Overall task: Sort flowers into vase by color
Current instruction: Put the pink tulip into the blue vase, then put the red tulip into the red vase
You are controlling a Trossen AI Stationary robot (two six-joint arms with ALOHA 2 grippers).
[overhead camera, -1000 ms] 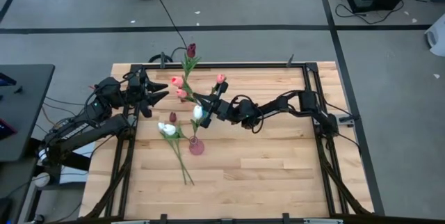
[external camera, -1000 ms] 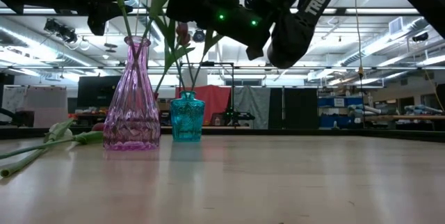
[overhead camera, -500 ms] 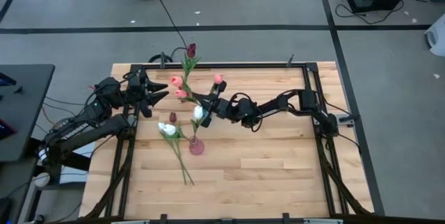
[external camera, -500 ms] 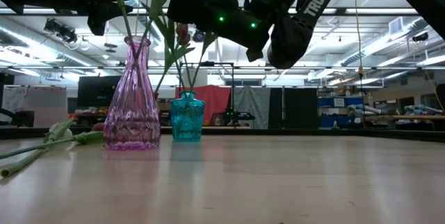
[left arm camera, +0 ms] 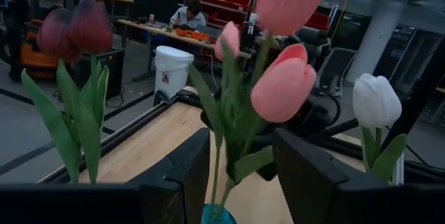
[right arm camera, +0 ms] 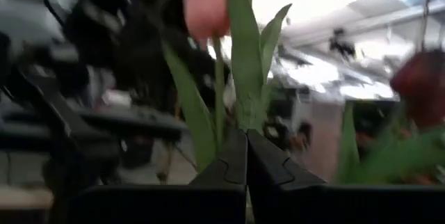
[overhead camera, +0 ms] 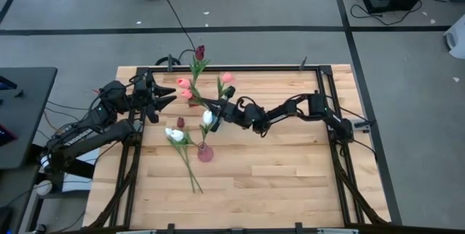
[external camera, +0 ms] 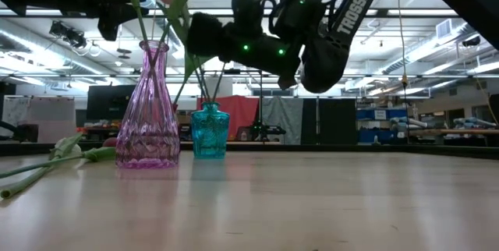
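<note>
Fingers (right arm camera: 245, 156) pinching pink tulip (right arm camera: 204, 5), teal vase (external camera: 209, 131) holding tulips

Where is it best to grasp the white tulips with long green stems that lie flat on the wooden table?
I would grip the white tulips on their bare lower stems, coming straight down, fingers across them. They lie flat, and that end is clear of the pink glass vase. The right gripper holds a pink tulip.
</note>
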